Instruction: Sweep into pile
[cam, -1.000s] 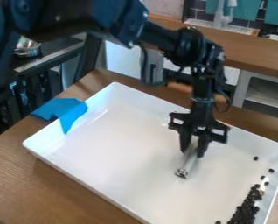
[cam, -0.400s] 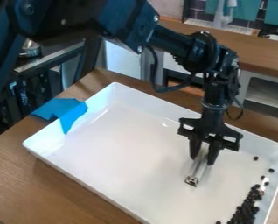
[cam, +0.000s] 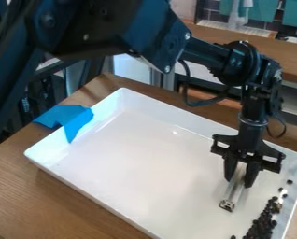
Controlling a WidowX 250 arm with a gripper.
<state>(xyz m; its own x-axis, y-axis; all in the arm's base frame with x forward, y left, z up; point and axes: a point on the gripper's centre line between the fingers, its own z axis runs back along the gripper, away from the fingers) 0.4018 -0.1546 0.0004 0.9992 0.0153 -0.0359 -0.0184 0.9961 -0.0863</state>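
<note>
Over the right part of the white tray (cam: pixel 138 158), my gripper (cam: pixel 239 179) points down, shut on a pale, translucent bar-shaped tool (cam: pixel 233 192). The tool's lower end, with a small metallic-looking tip, slants toward the viewer, at or close to the tray's floor. Small dark round pieces (cam: pixel 261 226) lie clustered along the tray's right side near the bottom corner, to the right of the tool and apart from it. A few single pieces lie farther up that side, and one (cam: pixel 233 237) lies left of the cluster.
Blue tape (cam: pixel 68 116) covers part of the tray's left rim. The tray's raised walls surround its floor. It stands on a wooden table (cam: pixel 57 196). Behind it are a wooden counter (cam: pixel 238 46) and a teal cloth.
My gripper has moved right and toward the viewer with the tool in it, nearer to the dark cluster. The cluster looks unchanged.
</note>
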